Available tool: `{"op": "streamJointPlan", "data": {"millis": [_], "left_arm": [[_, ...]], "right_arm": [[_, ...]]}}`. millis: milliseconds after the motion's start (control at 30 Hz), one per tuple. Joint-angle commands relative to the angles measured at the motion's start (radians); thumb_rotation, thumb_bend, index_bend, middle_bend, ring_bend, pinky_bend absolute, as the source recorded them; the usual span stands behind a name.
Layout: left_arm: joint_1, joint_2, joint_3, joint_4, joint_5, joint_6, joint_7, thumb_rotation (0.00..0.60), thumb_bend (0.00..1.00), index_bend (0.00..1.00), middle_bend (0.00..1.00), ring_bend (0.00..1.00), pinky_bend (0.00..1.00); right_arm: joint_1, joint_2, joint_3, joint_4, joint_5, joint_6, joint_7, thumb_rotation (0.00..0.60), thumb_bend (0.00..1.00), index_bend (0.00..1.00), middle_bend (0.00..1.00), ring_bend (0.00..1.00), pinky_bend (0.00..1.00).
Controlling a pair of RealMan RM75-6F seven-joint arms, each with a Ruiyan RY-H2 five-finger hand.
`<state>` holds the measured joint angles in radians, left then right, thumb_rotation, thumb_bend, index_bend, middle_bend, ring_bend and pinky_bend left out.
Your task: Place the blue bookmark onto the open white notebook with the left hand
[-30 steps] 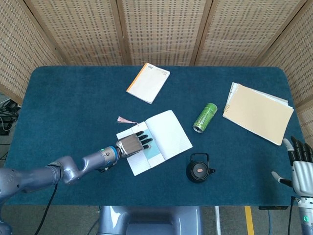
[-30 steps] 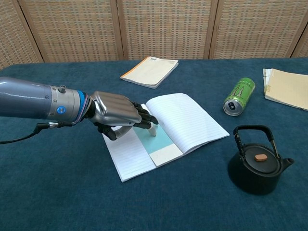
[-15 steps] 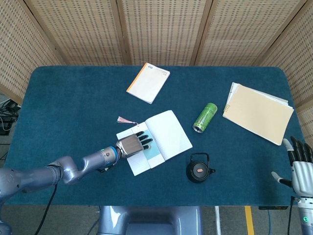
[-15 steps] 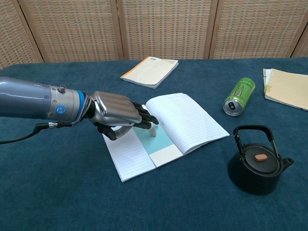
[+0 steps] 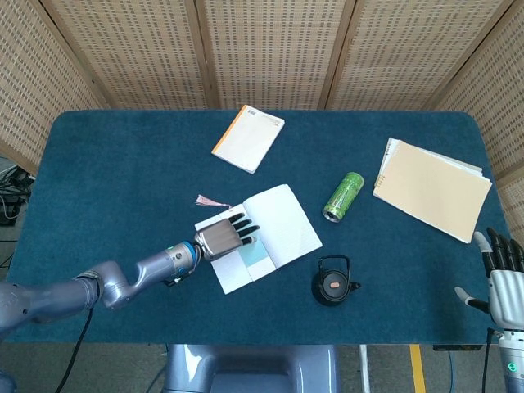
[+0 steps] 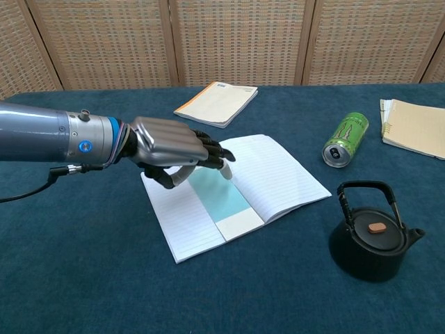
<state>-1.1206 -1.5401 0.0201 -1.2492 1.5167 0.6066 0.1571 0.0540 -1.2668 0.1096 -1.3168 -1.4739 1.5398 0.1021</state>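
Note:
The open white notebook lies near the table's middle. The blue bookmark, a pale blue strip with a white end, lies flat along the notebook's centre fold. Its pink tassel trails onto the cloth at the notebook's far left corner. My left hand hovers just above the bookmark's far end, fingers stretched out and apart, holding nothing. My right hand rests off the table's near right corner, fingers spread and empty.
A green can lies on its side right of the notebook. A black teapot stands at the near right. A closed orange-spined notebook lies at the back. A tan spiral pad lies far right.
My left hand has lifted off the bookmark, its fingers rising, their bend about the same. The bookmark stays flat on the notebook, more of it now showing. The right hand has not moved.

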Motion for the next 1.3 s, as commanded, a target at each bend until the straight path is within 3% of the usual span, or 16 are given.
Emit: {"op": "streamJointPlan", "data": {"millis": [33, 133, 300, 367, 567, 633, 867, 1133, 1300], "left_arm": [[0.012, 0.028, -0.015, -0.032, -0.005, 0.028, -0.021, 0.6, 0.98, 0.12, 0.0, 0.0, 0.05], [0.051, 0.069, -0.036, -0.085, -0.028, 0.097, -0.032, 0.6, 0.92, 0.1, 0.0, 0.0, 0.03], [0.158, 0.109, -0.061, -0.158, -0.099, 0.256, 0.046, 0.6, 0.57, 0.04, 0.0, 0.0, 0.0], [0.208, 0.115, -0.066, -0.177, -0.123, 0.334, 0.091, 0.6, 0.49, 0.03, 0.0, 0.0, 0.0], [0.351, 0.122, -0.052, -0.224, -0.134, 0.549, 0.174, 0.6, 0.26, 0.0, 0.0, 0.0, 0.0], [0.448, 0.132, -0.038, -0.257, -0.15, 0.674, 0.176, 0.6, 0.2, 0.0, 0.0, 0.0, 0.0], [0.646, 0.144, 0.02, -0.29, -0.1, 0.904, 0.11, 0.6, 0.13, 0.0, 0.0, 0.0, 0.0], [0.802, 0.181, 0.091, -0.279, -0.081, 0.995, 0.077, 0.6, 0.12, 0.0, 0.0, 0.0, 0.0], [0.838, 0.19, 0.1, -0.25, -0.055, 0.996, 0.077, 0.6, 0.12, 0.0, 0.0, 0.0, 0.0]], "right_arm": [[0.001, -0.001, -0.001, 0.001, 0.0, -0.002, 0.001, 0.6, 0.1, 0.04, 0.0, 0.0, 0.0], [0.0, -0.001, 0.0, 0.002, 0.002, -0.002, 0.005, 0.6, 0.1, 0.04, 0.0, 0.0, 0.0], [0.001, 0.001, 0.0, 0.0, 0.003, -0.005, 0.008, 0.6, 0.1, 0.04, 0.0, 0.0, 0.0], [0.001, 0.001, -0.001, -0.002, -0.001, -0.004, 0.005, 0.6, 0.1, 0.04, 0.0, 0.0, 0.0], [0.003, 0.001, -0.005, -0.009, -0.009, -0.003, -0.002, 0.6, 0.1, 0.04, 0.0, 0.0, 0.0], [0.004, 0.001, -0.009, -0.015, -0.018, 0.001, -0.007, 0.6, 0.1, 0.04, 0.0, 0.0, 0.0], [0.001, 0.008, -0.011, -0.044, -0.031, 0.018, -0.028, 0.6, 0.1, 0.04, 0.0, 0.0, 0.0], [-0.005, 0.027, -0.021, -0.099, -0.063, 0.043, -0.057, 0.6, 0.1, 0.01, 0.0, 0.0, 0.0], [-0.009, 0.034, -0.033, -0.121, -0.091, 0.06, -0.071, 0.6, 0.1, 0.01, 0.0, 0.0, 0.0]]}}
